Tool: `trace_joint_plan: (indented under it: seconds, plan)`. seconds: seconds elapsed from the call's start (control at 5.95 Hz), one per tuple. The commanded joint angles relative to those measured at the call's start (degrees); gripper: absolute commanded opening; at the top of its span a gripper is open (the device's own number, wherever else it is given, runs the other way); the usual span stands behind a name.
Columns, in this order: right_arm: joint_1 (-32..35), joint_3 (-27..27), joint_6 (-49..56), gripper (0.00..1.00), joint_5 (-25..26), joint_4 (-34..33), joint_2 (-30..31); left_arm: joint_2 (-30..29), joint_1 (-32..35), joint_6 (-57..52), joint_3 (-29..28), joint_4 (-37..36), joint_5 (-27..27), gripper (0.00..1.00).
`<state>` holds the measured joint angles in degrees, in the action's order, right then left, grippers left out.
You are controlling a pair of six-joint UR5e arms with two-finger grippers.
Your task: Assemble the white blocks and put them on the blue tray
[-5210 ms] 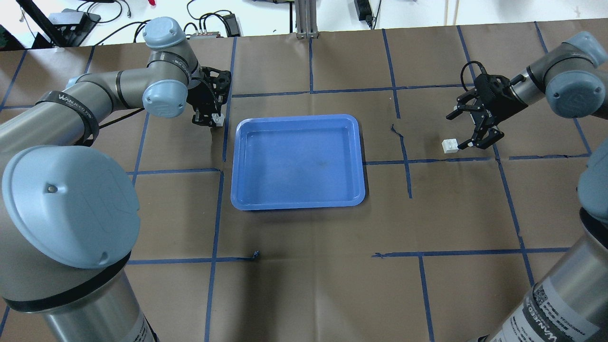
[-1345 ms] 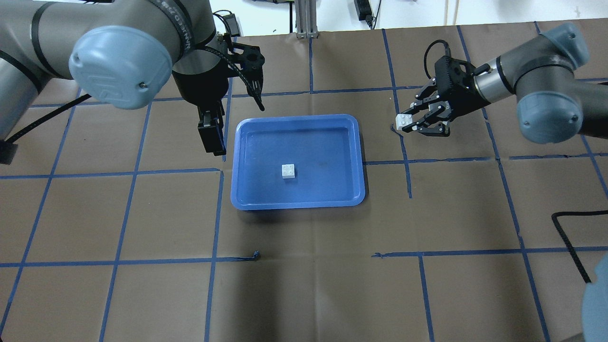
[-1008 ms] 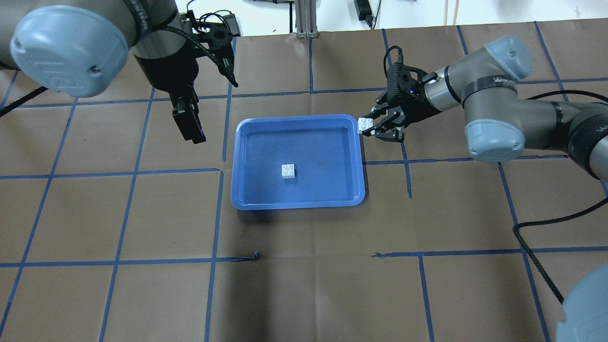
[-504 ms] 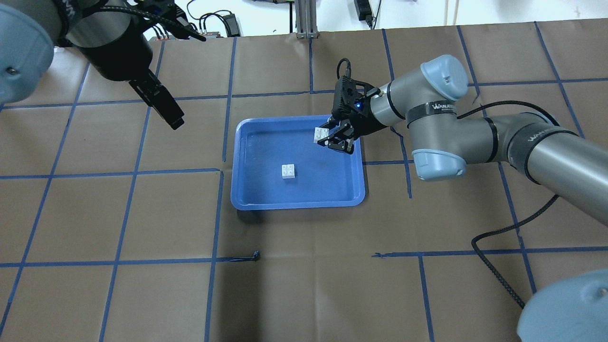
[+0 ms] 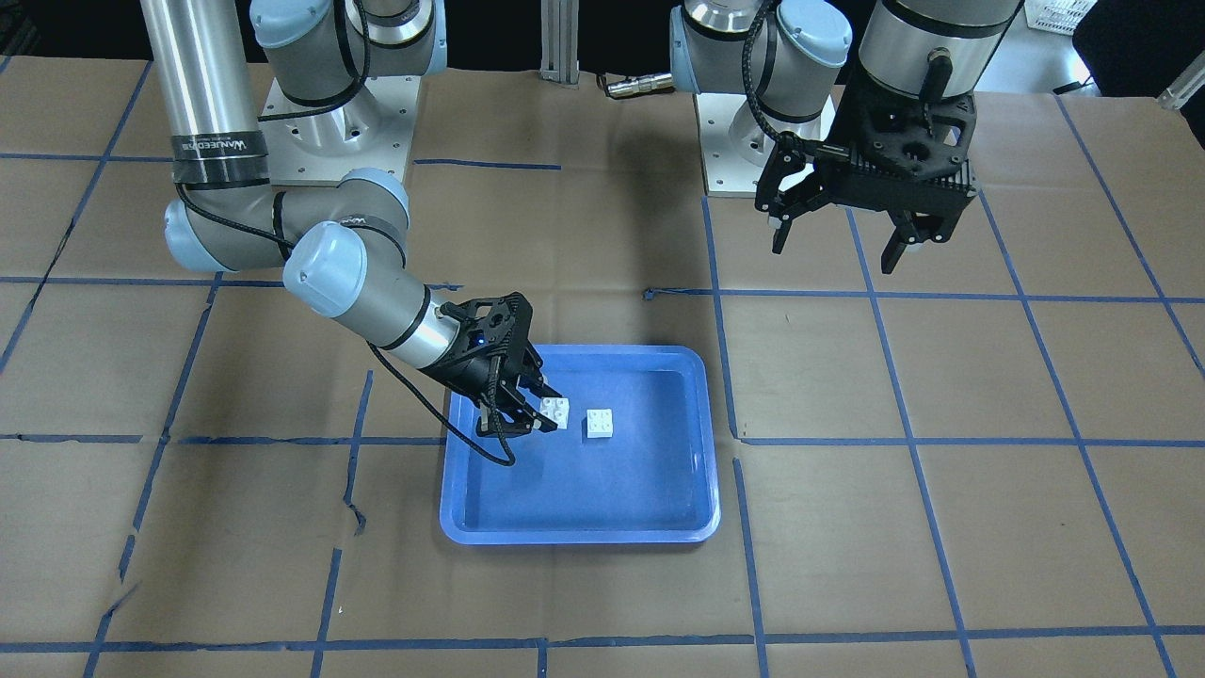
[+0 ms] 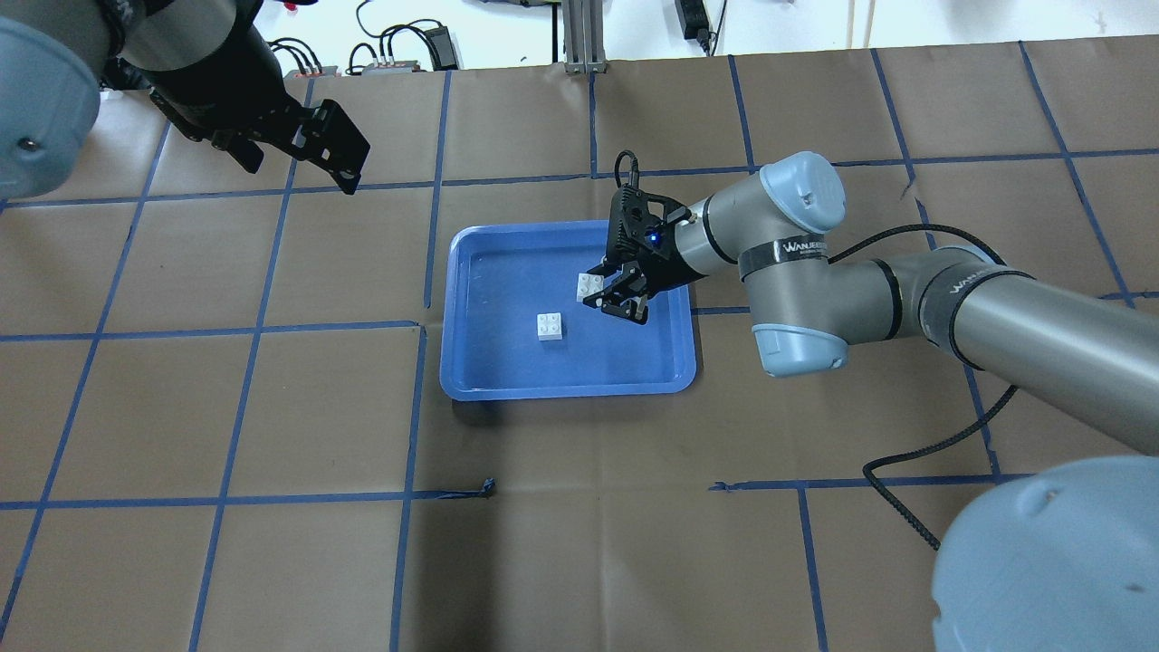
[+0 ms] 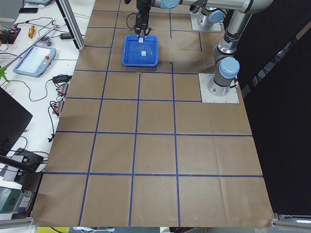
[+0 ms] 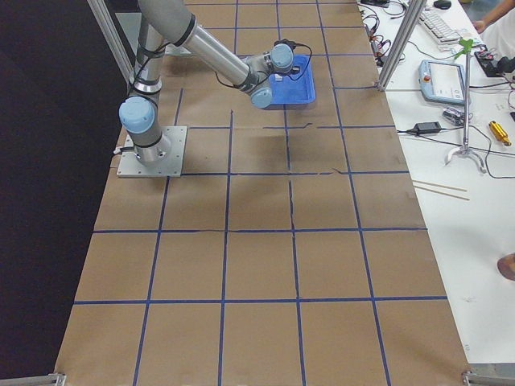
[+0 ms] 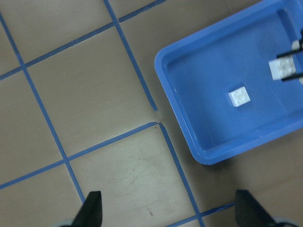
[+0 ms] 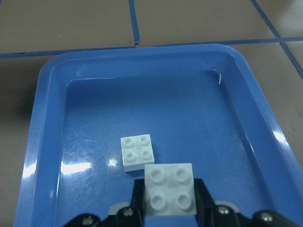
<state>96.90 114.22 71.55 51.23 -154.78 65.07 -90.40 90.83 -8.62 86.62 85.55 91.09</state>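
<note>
The blue tray (image 6: 507, 373) lies mid-table, and it also shows in the front view (image 5: 584, 533). One white block (image 6: 549, 326) lies studs up on the tray floor, also in the front view (image 5: 600, 423) and the right wrist view (image 10: 137, 151). My right gripper (image 6: 605, 295) is shut on the second white block (image 6: 589, 286), studs up, above the tray and just beside the lying block. The right wrist view shows the held block (image 10: 169, 189) clamped between the fingers. My left gripper (image 6: 299, 166) is open and empty, high off the tray's far left corner.
The brown paper table cover carries a grid of blue tape. A black cable (image 6: 914, 489) from the right arm hangs over the table's right front. The arms' base plates (image 5: 329, 132) stand at the robot's side. A side bench with devices (image 7: 34, 58) runs past the far edge.
My right gripper has carried its white block from right of the tray to over the tray, close to the lying block. The left gripper has drawn back up and left, away from the tray.
</note>
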Motion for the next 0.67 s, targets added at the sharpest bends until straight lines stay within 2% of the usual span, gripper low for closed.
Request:
trace_joint_plan:
  seconds: [0.0,0.5]
  plan:
    - [0.0,0.6,1.0,0.18,-0.2,-3.1,-2.5,0.3,-0.1,8.4,0.1,-0.2,0.1,0.99]
    - [0.8,0.6,1.2,0.18,0.2,-4.6,-5.0,0.2,-0.5,6.2,0.1,-0.2,0.1,0.99]
